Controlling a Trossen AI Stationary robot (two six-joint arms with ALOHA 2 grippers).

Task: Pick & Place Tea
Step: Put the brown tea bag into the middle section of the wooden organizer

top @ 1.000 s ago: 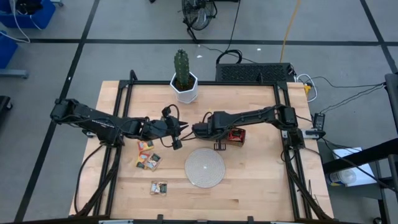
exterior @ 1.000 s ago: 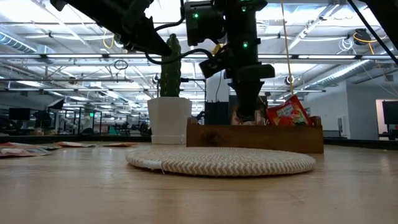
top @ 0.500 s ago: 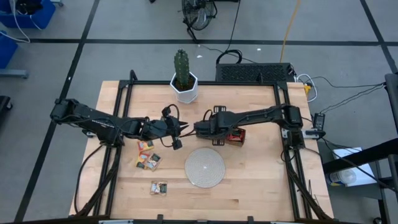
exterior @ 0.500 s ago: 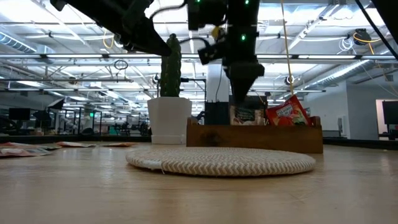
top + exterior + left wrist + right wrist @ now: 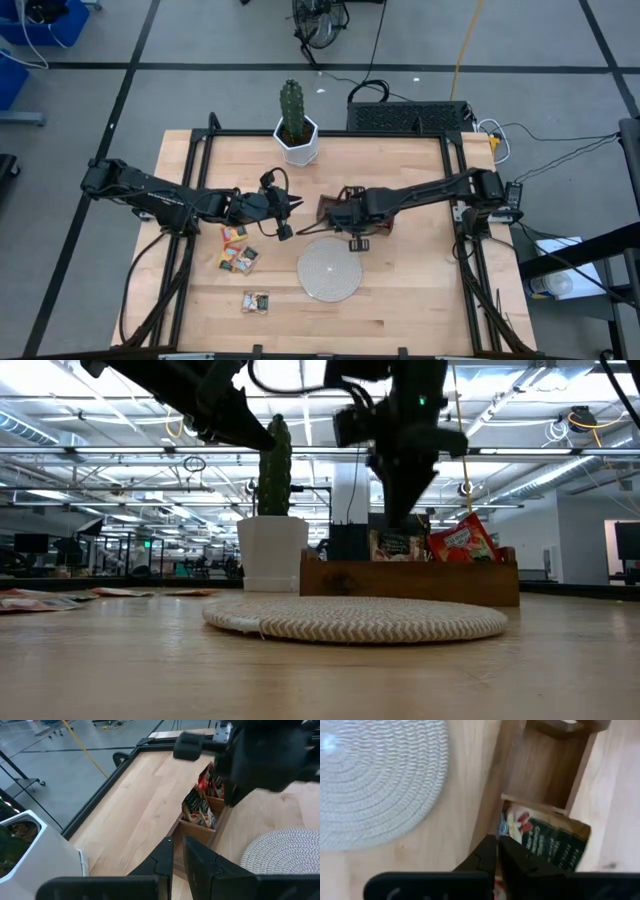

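The brown wooden tray [image 5: 328,208] stands beyond the round woven disc [image 5: 329,269]. A green tea sachet [image 5: 545,842] stands on edge in its middle compartment, and a red one [image 5: 462,542] stands in the right compartment. More sachets [image 5: 238,258] lie flat on the table at the left. My right gripper [image 5: 499,847] hangs shut above the tray, pointing steeply down, with nothing in it. My left gripper [image 5: 178,847] hovers slightly open left of the tray [image 5: 200,827], nothing visible between its fingers.
A cactus in a white pot [image 5: 297,140] stands at the far edge, behind the left gripper [image 5: 288,208]. The tray's left compartment [image 5: 545,775] holds nothing. One sachet [image 5: 256,301] lies apart near the front left. Bare wood stretches right of the disc.
My right gripper has risen out of the tray's middle compartment, shifted toward the disc and tipped to point more steeply down. A green sachet is left standing in that compartment, where the fingers were.
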